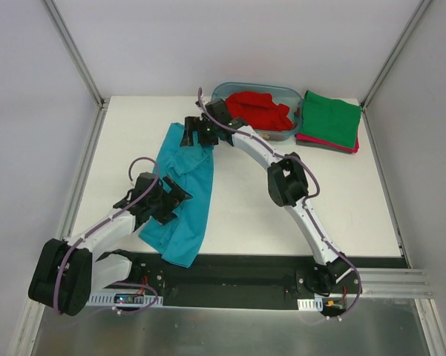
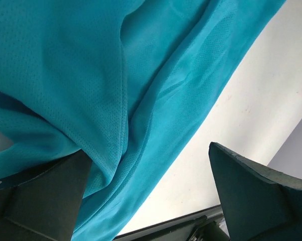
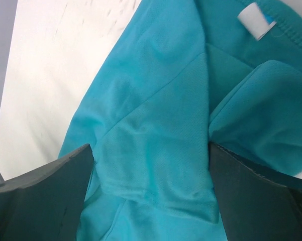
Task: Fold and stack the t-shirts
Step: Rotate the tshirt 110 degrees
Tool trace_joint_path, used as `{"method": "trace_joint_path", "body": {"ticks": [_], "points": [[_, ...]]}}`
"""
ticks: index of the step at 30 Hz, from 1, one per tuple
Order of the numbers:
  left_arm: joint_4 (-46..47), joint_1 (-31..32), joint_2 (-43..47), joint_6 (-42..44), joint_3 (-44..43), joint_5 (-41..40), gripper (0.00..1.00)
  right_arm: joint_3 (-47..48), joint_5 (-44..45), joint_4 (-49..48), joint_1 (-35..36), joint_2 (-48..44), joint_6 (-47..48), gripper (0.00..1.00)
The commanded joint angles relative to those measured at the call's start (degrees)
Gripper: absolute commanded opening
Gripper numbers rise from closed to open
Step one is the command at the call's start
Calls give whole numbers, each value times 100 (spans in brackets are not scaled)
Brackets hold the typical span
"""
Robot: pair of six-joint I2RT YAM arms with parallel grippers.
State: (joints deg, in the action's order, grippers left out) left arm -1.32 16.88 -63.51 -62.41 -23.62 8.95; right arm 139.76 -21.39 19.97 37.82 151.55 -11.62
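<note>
Surface (image 1: 282,215): white, carries everything. Teal-blue t-shirt (image 1: 189,215) lies rumpled in a long strip on the left half, running from the near edge toward the tub (image 1: 261,86). Green t-shirt (image 1: 330,119) sits folded on the magenta t-shirt (image 1: 326,143) at far right, just beside the tub. Red t-shirt (image 1: 260,110) is bunched inside the tub. Left claw (image 1: 171,200) is over the teal shirt's middle, fingers wide apart, cloth draped against one finger. Right claw (image 1: 193,133) is over the collar end, fingers apart, gripping nothing. White neck label (image 3: 254,20) shows.
</note>
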Motion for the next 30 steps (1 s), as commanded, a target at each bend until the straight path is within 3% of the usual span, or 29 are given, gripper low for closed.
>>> {"method": "trace_joint_path", "body": {"ticks": [1,3,8,14,18,23,30], "points": [[-473,105,460,-219,121,-209,99,-220,-182,525,278,-1248,826,96],[-710,105,724,183,-28,-384,99,-571,-129,718,348,-1609,1055,96],[-2459,87,1374,704,-863,-1816,99,-1214,573,1351,568,-2365,1513,96],[-2574,26,2017,1002,-1118,-2318,99,-1794,1531,2089,761,-2946,1373,96],[-2601,-316,2009,1265,-1487,-2556,99,-2899,1866,1969,1156,-3455,968,96],[-2443,-1572,1009,2225,-2470,-995,99,-4420,2077,1345,1903,-4106,898,96],[-1196,-1645,-1731,2585,-4042,1307,99,-4774,1586,825,2677,-3985,899,96]]}}
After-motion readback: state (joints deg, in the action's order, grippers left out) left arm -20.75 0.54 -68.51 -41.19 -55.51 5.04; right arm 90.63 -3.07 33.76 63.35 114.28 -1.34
